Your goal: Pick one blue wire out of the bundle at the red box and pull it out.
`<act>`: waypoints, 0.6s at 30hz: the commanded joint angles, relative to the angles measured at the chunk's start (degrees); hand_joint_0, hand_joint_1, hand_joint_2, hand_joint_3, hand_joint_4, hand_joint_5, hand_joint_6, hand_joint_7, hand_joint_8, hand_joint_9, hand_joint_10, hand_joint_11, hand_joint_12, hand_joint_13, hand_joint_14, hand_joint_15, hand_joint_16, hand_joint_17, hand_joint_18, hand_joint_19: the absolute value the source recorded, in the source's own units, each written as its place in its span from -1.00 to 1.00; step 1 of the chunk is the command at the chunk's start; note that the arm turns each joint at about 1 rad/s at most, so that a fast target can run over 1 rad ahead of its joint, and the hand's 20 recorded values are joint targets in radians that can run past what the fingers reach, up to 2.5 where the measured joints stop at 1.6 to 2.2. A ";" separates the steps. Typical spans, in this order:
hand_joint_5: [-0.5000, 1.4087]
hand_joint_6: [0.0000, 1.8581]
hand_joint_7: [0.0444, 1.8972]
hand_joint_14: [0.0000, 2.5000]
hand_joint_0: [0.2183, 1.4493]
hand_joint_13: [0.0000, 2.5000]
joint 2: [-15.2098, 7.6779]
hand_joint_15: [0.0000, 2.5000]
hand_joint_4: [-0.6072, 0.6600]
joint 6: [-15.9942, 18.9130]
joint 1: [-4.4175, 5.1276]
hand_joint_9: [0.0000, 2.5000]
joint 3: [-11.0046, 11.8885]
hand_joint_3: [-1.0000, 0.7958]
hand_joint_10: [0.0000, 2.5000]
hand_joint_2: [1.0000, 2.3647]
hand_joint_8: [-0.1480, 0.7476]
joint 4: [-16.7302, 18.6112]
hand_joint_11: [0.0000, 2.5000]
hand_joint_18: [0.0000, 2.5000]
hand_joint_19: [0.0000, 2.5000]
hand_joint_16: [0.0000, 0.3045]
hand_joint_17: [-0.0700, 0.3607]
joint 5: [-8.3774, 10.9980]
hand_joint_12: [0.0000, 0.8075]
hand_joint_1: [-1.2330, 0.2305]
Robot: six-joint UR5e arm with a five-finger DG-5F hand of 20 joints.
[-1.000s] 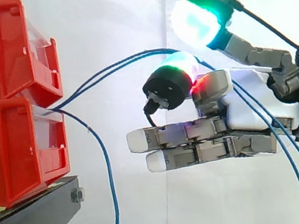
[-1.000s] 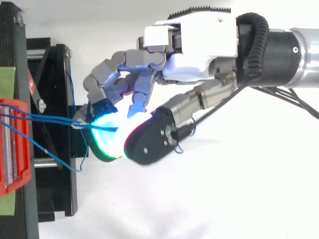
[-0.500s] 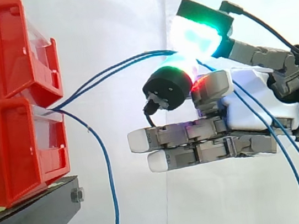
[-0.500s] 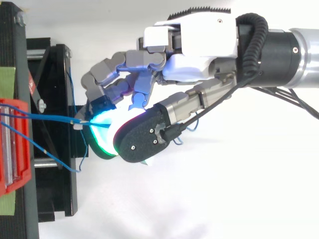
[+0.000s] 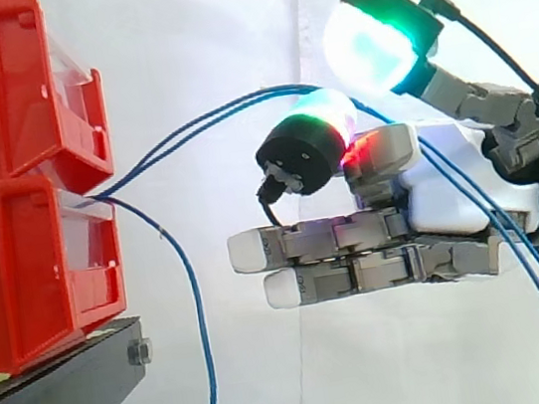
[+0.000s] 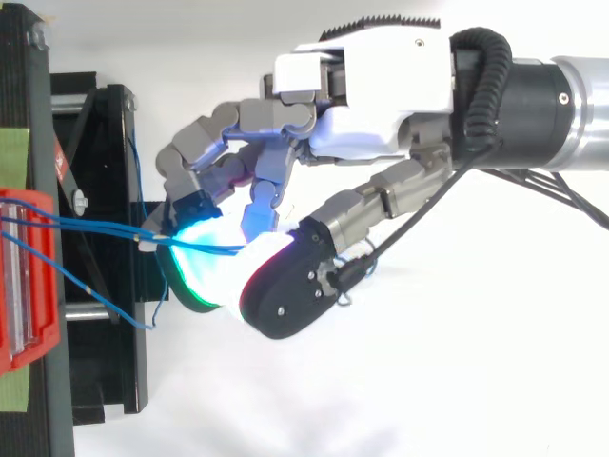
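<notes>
White curtain hangs behind; stacked red plastic bins (image 5: 18,197) stand ahead of the hand (image 5: 450,197). Two thin blue wires (image 5: 194,125) pass between its parted glowing pads (image 5: 373,42), unpinched. I think closing now could catch both wires together.

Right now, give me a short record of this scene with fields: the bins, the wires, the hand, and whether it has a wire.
bins: two red bins stacked on a black stand, at the side view's left
wires: blue wires leave the lower bin at its front
routed to hand: two arc up and right to the hand, cross it and drop toward the lower right
loose wire: one wire hangs down beside the stand, apart from the hand
hold: cannot tell whether a wire is gripped
backdrop: white curtain
</notes>
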 commanded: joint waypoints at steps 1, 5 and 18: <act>-0.52 -0.30 0.43 -0.99 -0.59 -0.70 0.00 -0.78 0.18 0.03 0.03 -0.12 -0.02 -0.40 -0.98 -1.00 -0.13 -0.02 -0.42 -0.80 -0.65 -0.59 -0.02 -0.07 0.03 -0.07; -0.48 -0.41 0.63 -0.99 -0.56 -0.70 0.00 -0.79 0.20 0.03 -0.06 -0.09 0.07 -0.42 -0.98 -1.00 -0.15 -0.02 -0.45 -0.80 -0.64 -0.60 -0.03 -0.16 0.00 0.09; -0.49 -0.29 0.57 -0.99 -0.43 -0.62 0.00 -0.77 0.16 -0.06 0.12 0.00 -0.02 -0.11 -0.98 -0.97 -0.14 0.07 -0.38 -0.72 -0.63 -0.65 -0.13 0.01 -0.07 -0.22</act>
